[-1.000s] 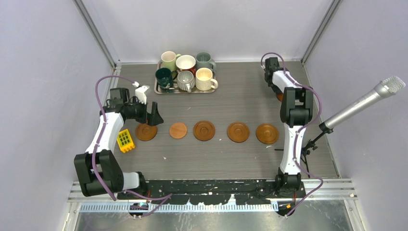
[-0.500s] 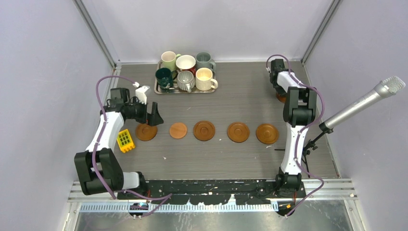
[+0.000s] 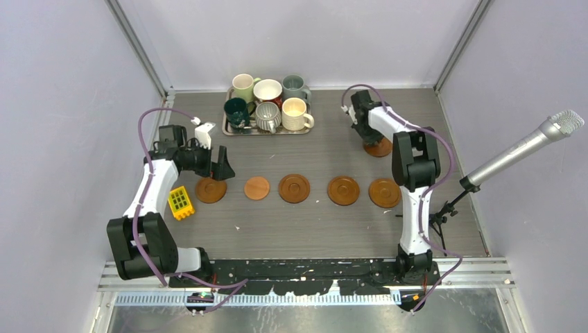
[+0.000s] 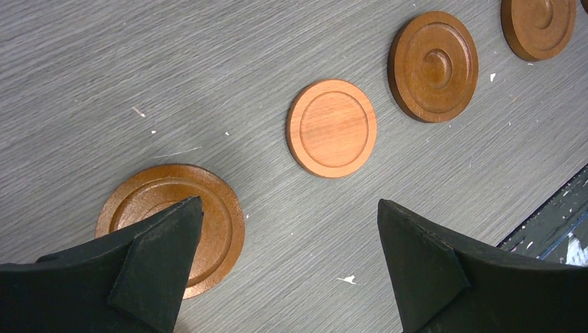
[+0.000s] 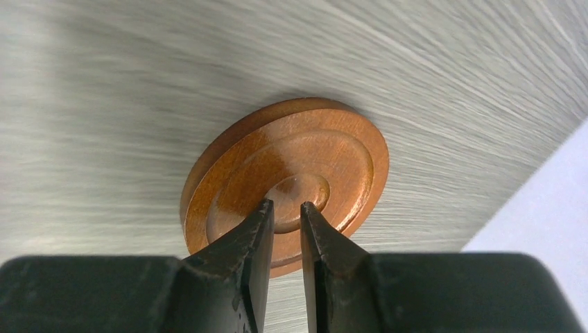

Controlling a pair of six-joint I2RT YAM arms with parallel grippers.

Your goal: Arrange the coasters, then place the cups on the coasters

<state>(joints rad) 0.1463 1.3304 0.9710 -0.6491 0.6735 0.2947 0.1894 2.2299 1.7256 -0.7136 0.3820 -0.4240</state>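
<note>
Five brown coasters lie in a row across the table, from the leftmost coaster (image 3: pixel 210 189) to the rightmost coaster (image 3: pixel 385 193); the second coaster (image 3: pixel 257 188) is plainer and lighter. A sixth coaster (image 3: pixel 378 147) lies flat farther back on the right. My right gripper (image 3: pixel 365 132) stands on it, its jaws closed to a thin slit, with the tips resting on the top face of this coaster (image 5: pixel 312 152) near its centre boss; nothing shows between them. My left gripper (image 3: pixel 220 170) hangs wide open over the leftmost coaster (image 4: pixel 215 208), holding nothing. Several cups (image 3: pixel 267 104) stand on the tray.
The silver tray (image 3: pixel 229 130) sits at the back centre-left. A yellow grid block (image 3: pixel 181 202) lies left of the coaster row. A microphone (image 3: pixel 520 149) on a stand reaches in from the right. Grey walls close in on three sides.
My right gripper has swung left and slightly nearer, and the coaster under its tips has slid along from the far right edge. Its jaws narrowed a little. The left arm has not moved.
</note>
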